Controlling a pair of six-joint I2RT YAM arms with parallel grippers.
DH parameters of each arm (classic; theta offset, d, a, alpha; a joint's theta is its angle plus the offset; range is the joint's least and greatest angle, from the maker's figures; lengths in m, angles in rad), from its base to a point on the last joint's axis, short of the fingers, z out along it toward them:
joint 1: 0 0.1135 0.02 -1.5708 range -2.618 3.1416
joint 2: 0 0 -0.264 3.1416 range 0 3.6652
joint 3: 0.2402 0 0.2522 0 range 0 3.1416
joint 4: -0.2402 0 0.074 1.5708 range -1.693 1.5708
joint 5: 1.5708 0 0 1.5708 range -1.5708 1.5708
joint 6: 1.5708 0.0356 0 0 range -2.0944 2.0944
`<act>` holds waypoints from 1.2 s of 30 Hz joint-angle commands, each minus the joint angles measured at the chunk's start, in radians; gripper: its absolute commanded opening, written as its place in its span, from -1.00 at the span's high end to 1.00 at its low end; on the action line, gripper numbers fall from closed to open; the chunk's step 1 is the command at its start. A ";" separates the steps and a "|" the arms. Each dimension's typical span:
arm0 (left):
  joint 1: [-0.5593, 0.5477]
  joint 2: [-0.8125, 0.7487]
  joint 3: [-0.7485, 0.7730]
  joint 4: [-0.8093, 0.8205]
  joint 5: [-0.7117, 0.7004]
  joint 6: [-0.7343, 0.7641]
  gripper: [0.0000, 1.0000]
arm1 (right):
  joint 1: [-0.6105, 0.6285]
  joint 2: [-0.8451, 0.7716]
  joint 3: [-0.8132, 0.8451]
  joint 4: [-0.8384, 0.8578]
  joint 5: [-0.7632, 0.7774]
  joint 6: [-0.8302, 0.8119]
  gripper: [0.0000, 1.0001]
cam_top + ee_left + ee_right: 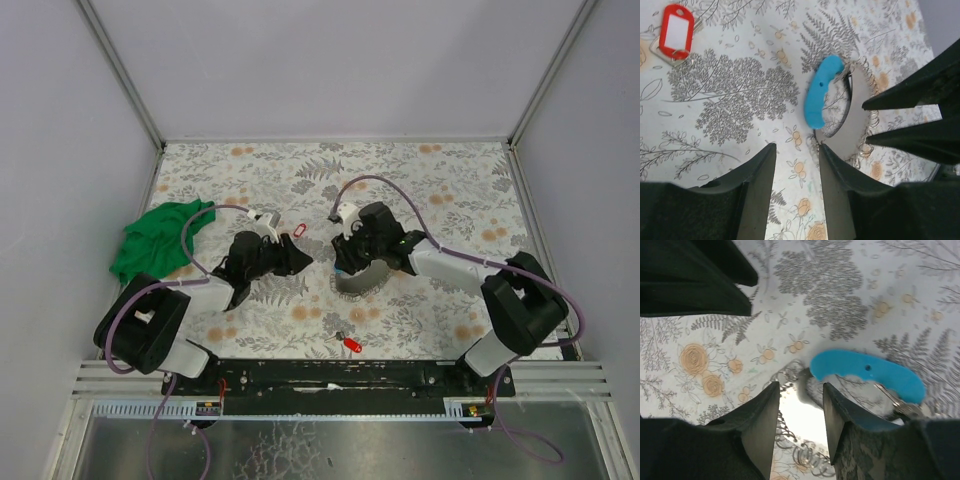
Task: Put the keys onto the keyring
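Hidden: from above, my right pincer covers most of the keyring; only a grey curve of it shows, with a bit of its blue arc.
Cut off: in my right wrist view part of the keyring runs behind my own finger; the grey band under me is a bright glare.
Hard to make out: the metal of the red-tagged key, mostly under its tag.
Left pincer: partly spread; only bare table in the gap; the ring just ahead, untouched.
Right pincer: partly spread, straddling the grey band; whether my tips touch it I cannot tell; nothing pinched.
Keyring: flat on the table, under my right pincer.
Keys: one red-tagged beside my left pincer; a second red-tagged key lies near the arm bases.
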 commanded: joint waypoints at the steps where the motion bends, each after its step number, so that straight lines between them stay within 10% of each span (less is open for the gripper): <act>1: 0.013 0.005 -0.010 -0.032 -0.022 0.058 0.22 | 0.066 0.057 0.093 -0.078 0.016 -0.063 0.06; 36: 0.035 0.003 -0.073 0.019 -0.012 0.093 0.22 | 0.300 0.406 0.444 -0.439 0.504 -0.017 0.43</act>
